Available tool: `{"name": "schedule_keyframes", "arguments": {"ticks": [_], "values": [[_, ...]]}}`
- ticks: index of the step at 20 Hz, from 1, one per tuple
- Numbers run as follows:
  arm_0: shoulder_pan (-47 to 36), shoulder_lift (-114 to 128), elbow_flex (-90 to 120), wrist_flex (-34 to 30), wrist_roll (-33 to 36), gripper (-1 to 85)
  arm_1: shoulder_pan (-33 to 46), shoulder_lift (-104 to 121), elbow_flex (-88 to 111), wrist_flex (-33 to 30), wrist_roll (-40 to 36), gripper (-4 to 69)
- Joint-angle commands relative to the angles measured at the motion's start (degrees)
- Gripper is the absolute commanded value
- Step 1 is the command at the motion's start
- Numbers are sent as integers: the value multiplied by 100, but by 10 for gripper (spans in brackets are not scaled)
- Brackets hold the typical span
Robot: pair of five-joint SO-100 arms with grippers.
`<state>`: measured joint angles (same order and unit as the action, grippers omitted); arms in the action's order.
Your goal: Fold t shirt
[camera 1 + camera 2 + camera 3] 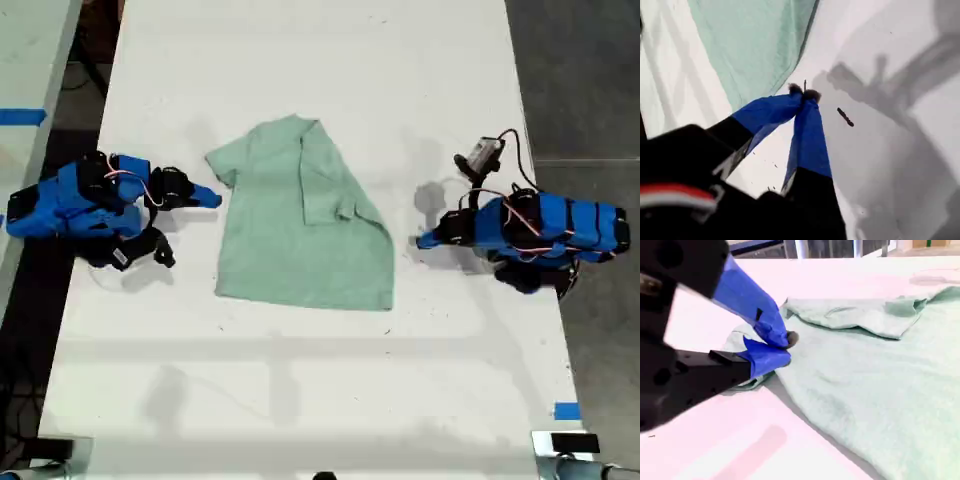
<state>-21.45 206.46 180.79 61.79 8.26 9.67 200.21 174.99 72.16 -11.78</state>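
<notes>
One side of the t shirt (300, 220) is folded over; the sleeve at nine o'clock remains. My first gripper (804, 93) is clenched empty, and my second gripper (782, 346) is closed by that sleeve, grasping nothing I can confirm.

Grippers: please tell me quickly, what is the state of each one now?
My first gripper: closed, empty, beside the t shirt.
My second gripper: closed at the t shirt's sleeve; whether it grips cloth cannot be told.

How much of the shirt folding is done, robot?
One side of the t shirt is already folded over its middle, sleeve on top. Right now my second gripper sits at the other sleeve, fingers together; I can't tell if cloth is pinched. My first gripper is shut on nothing, above the table beside the shirt. Left: fold that sleeve side in, then fold it in half.
</notes>
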Motion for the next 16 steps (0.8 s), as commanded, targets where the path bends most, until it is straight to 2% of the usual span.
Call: {"name": "schedule_keyframes", "arguments": {"ticks": [1, 6, 7, 9, 10, 12, 16], "values": [[132, 35, 70, -202, -123, -2, 18, 88, 255, 44, 62, 5], [-246, -62, -35, -62, -149, -2, 35, 88, 255, 44, 62, 5], [-765, -879, -422, -202, 132, -2, 44, 88, 255, 44, 62, 5], [-1327, -4482, -2347, -589, 782, 27, 70, 88, 255, 44, 62, 5], [-1477, -6152, -3410, -571, 1107, 97, 62, 88, 255, 44, 62, 5], [-1740, -7945, -4816, -563, 1696, 231, 62, 88, 255, 44, 44, 5], [-2707, -8719, -5221, -501, 2391, 210, 26, 88, 255, 44, 35, 5]]}}
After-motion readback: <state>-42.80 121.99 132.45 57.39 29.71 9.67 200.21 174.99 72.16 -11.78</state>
